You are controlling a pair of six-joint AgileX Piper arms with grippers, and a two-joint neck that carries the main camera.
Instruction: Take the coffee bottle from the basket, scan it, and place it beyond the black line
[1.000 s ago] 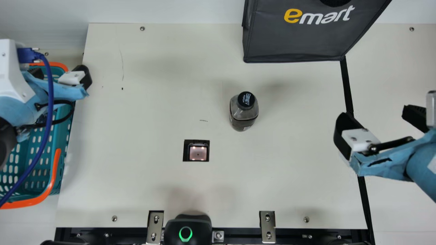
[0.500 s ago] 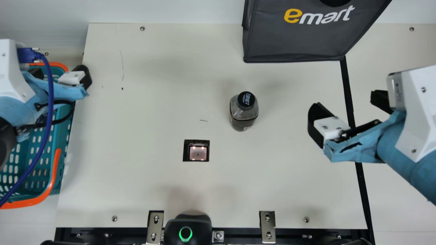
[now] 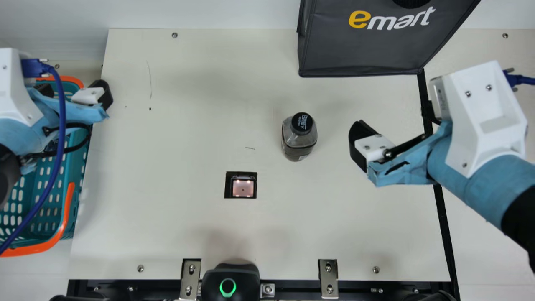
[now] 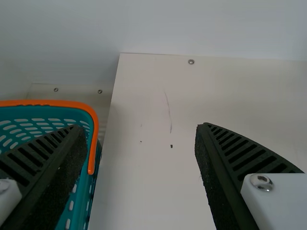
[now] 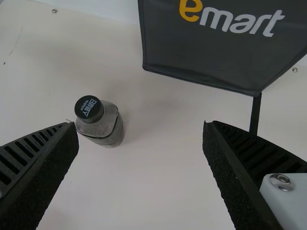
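Note:
Between the scanner window [image 3: 243, 188] and the grey bag, the coffee bottle [image 3: 299, 138] stands upright on the table, left of the black line [image 3: 443, 234]. My right gripper [image 3: 395, 125] is open and empty to the bottle's right, not touching it. In the right wrist view, the black-capped bottle [image 5: 100, 122] appears beyond one finger of my right gripper [image 5: 140, 128]. My left gripper [image 3: 75, 92] is open over the far end of the teal basket [image 3: 25, 250]. The left wrist view has my left gripper [image 4: 140, 130] with nothing between its fingers and the basket's orange rim [image 4: 94, 129] close by.
The grey bag [image 3: 368, 46] stands at the table's far edge, its near corner meeting the black line. A black device with a green ring [image 3: 228, 287] and metal brackets [image 3: 328, 279] sit along the near edge. Bare table surrounds the bottle.
My right gripper has moved left from around the black line toward the bottle, with more of its arm now in view. The left arm and the bottle have stayed put.

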